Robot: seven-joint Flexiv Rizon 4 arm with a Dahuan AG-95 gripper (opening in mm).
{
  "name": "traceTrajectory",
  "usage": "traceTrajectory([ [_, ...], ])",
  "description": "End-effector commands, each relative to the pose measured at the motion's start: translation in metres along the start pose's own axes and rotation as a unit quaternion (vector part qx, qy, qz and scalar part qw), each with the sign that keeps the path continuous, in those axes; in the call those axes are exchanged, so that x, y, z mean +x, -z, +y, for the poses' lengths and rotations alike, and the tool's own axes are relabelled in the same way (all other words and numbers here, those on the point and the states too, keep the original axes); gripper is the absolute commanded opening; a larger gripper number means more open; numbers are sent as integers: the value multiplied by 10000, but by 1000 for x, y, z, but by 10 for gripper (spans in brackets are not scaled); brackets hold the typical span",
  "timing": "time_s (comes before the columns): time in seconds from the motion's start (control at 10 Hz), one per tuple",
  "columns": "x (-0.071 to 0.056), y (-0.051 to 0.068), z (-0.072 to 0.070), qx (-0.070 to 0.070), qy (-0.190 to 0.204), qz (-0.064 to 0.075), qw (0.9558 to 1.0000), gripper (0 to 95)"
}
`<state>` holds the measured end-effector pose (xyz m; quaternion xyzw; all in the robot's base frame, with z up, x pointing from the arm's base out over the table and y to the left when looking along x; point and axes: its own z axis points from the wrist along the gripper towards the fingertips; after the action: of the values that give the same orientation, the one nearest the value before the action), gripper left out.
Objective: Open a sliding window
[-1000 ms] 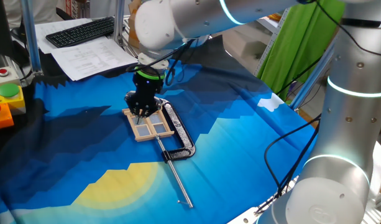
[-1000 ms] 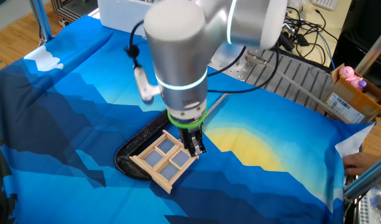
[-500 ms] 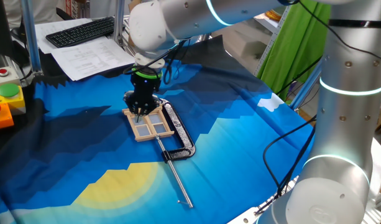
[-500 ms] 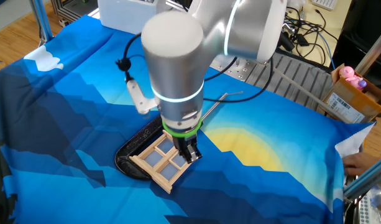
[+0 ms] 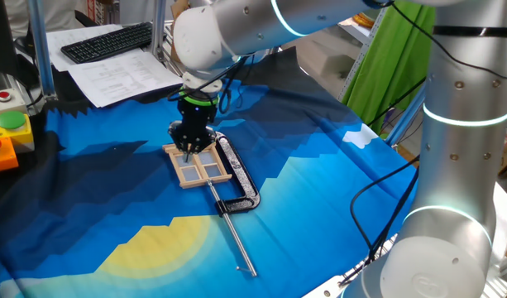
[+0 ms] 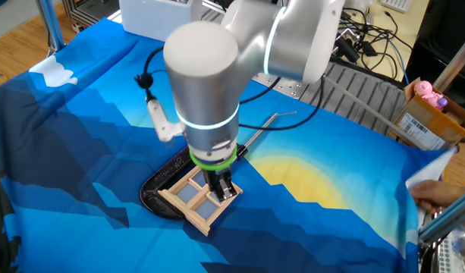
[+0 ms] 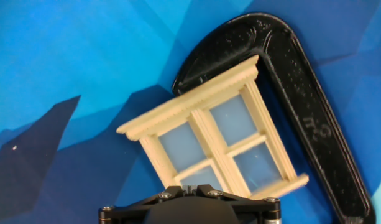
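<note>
While the claw (image 5: 187, 150) pointed straight down with its two fingers pressed together and nothing between them, the blue cloth with its mountain and sun print (image 5: 319, 199) spread out under it on every side. The silver arm (image 6: 209, 98) rose directly above the claw, its green ring (image 6: 214, 161) sitting just over the black hand. Well behind the claw in one fixed view lay a black keyboard (image 5: 108, 40) and printed sheets (image 5: 125, 76); their text was too small to read. Off to the side of it, at the cloth's edge, stood a box with a green button (image 5: 11, 122). In the other fixed view a cardboard box with a white label (image 6: 425, 121) sat far from the claw, the label unreadable.

Just beside the claw, curving round one side of the window, lay the black metal clamp (image 7: 305, 106), its long silver rod (image 5: 234, 238) running away from the claw across the cloth. Raised lettering showed on the clamp in the hand view, too faint to make out.

The sliding window (image 7: 218, 140) lay flat on the cloth directly beneath the claw, one long edge against the clamp's inner curve. The fingertips stood at the frame; whether they touched it could not be told.
</note>
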<state>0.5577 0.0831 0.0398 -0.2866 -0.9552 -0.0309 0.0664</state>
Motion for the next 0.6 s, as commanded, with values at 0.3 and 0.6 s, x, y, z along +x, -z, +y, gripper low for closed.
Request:
traceTrajectory([
  [0.3,0,-8,0,126,207,-75,9997,0],
  [0.6,-1,-10,0,305,525,-176,9980,0],
])
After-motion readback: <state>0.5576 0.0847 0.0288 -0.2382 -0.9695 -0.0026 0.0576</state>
